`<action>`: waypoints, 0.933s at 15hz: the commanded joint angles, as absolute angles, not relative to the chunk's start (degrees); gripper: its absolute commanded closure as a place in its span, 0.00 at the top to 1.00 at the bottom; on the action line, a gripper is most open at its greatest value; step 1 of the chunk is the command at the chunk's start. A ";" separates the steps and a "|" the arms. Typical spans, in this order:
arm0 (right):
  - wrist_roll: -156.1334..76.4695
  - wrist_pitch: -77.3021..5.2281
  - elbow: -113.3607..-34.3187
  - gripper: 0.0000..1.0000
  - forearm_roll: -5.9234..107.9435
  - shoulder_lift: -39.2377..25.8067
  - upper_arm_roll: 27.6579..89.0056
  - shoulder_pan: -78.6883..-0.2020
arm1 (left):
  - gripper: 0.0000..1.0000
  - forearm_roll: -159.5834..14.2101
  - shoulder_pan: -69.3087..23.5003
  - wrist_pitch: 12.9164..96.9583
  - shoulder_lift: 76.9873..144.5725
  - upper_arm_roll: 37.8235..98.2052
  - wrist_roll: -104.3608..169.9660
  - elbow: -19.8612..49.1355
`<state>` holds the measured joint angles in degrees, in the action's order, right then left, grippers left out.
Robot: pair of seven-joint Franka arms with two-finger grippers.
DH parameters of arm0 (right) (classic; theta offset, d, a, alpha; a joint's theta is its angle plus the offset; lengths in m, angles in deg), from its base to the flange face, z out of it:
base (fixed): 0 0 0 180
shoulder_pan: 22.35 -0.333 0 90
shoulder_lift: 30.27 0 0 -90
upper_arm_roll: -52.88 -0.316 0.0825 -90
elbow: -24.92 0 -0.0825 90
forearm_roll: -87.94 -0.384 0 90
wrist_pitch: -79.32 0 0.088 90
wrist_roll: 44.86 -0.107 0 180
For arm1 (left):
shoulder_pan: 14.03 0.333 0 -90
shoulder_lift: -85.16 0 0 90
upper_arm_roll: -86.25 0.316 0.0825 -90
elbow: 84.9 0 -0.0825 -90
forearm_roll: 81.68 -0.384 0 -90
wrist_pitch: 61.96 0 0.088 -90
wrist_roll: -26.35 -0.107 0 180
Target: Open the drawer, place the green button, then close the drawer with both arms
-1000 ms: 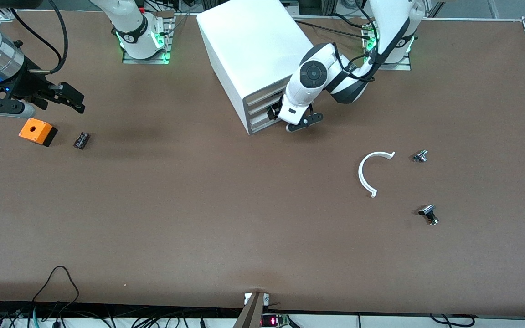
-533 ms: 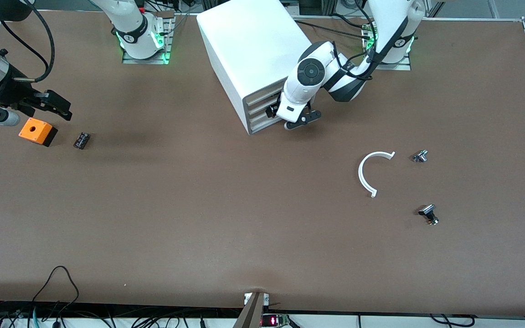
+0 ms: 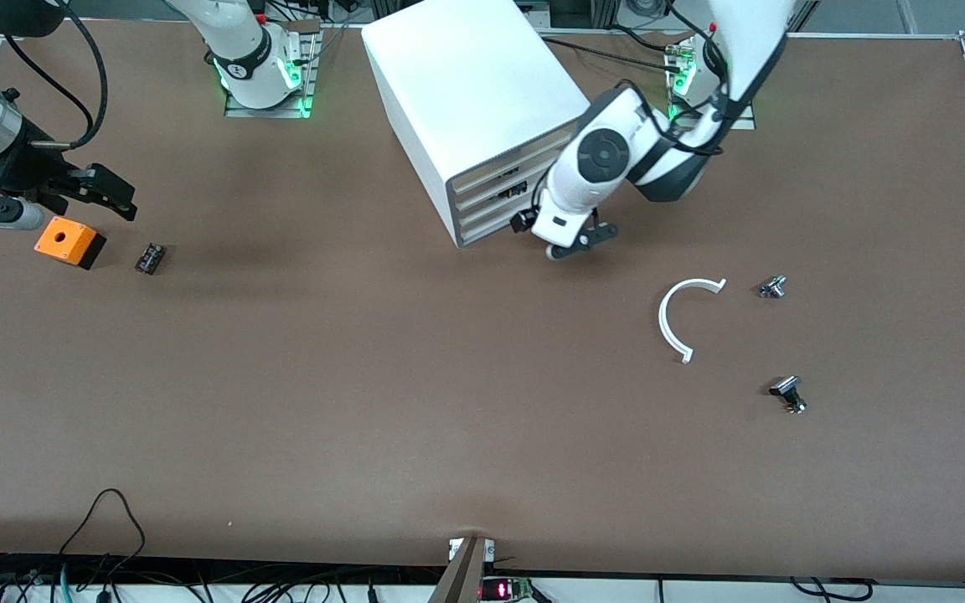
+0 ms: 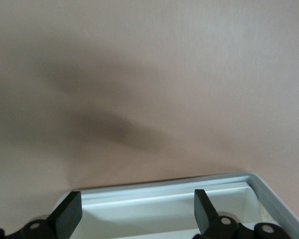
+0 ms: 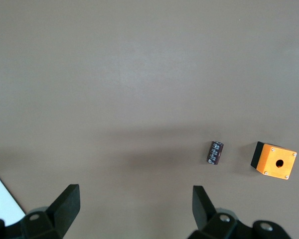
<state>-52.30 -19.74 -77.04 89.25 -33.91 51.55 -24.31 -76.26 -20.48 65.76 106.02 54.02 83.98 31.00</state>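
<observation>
The white cabinet [image 3: 466, 75] stands near the arms' bases. My left gripper [image 3: 556, 234] is low in front of its drawer fronts [image 3: 482, 201], open. In the left wrist view [image 4: 137, 214] the cabinet's white, grey-rimmed front [image 4: 164, 206] lies between and under the spread fingers [image 4: 70, 214], its rim toward the bare table. In the front view no drawer stands out. A small dark cylinder lies on the table beside the orange box [image 3: 69, 241]. My right gripper [image 3: 110, 193] hovers open over the table by the box. The right wrist view [image 5: 134, 206] shows the cylinder [image 5: 216, 152] ahead.
The orange box with a hole also shows in the right wrist view [image 5: 274, 160]. A white curved strip [image 3: 683, 318] and two small silver-and-black metal parts [image 3: 773, 287] [image 3: 788, 394] lie toward the left arm's end. Cables run along the table's front edge.
My left gripper has drawn away from the cabinet front, toward the front camera and the left arm's end. My right gripper has shifted toward the right arm's end, then held still.
</observation>
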 commanded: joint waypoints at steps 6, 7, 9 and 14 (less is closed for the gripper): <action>-47.24 -19.47 -73.61 1.00 89.09 -33.08 51.21 -23.93 | 0.99 -86.50 -10.61 41.08 104.23 53.73 68.66 15.15; -47.15 -19.47 -73.61 1.00 89.09 -33.08 51.21 -23.84 | 0.99 -86.51 -9.82 38.00 104.23 53.82 65.93 12.51; -47.06 -19.38 -73.52 1.00 89.00 -33.08 51.30 -23.75 | 0.99 -86.69 -7.27 32.72 104.23 53.82 60.31 8.20; -47.15 -19.38 -73.61 1.00 89.00 -33.08 51.30 -23.84 | 0.99 -86.69 0.37 23.84 104.14 53.65 44.57 -0.86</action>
<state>-48.32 -19.76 -74.84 89.24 -33.66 51.51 -24.28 -85.47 -2.38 28.10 103.98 54.29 50.64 3.40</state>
